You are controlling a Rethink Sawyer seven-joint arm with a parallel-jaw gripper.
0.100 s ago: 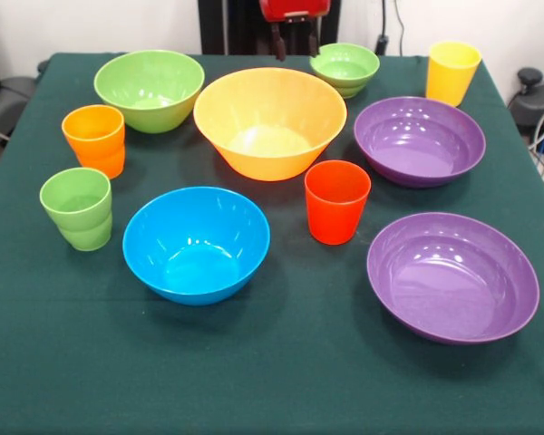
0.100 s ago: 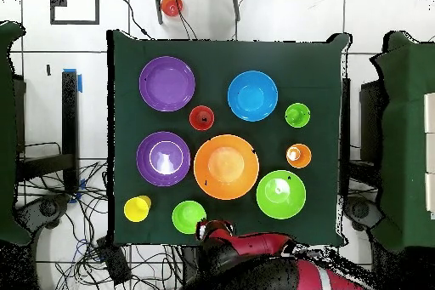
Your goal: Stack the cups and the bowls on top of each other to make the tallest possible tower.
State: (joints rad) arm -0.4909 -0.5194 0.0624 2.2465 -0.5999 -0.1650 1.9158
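Observation:
All cups and bowls stand apart and upright on the green table [image 1: 281,381]; nothing is nested. The big orange-yellow bowl [image 1: 269,122] [image 2: 226,167] is in the middle, with the blue bowl [image 1: 196,243] and red cup [image 1: 336,201] in front of it. Two purple bowls [image 1: 419,140] [image 1: 452,276] lie on the right. The medium green bowl [image 1: 150,89], small green bowl [image 1: 344,68] and yellow cup [image 1: 451,72] line the far edge. The orange cup [image 1: 94,140] and green cup [image 1: 77,208] stand left. My gripper [image 1: 295,41] [image 2: 211,229] hangs open behind the orange-yellow bowl, holding nothing.
The table edges [image 2: 119,133] drop to a white floor with cables [image 2: 93,244] beside the robot's base. Dark chairs [image 2: 403,133] flank the table. A small red object [image 2: 172,4] sits on the floor beyond the near edge.

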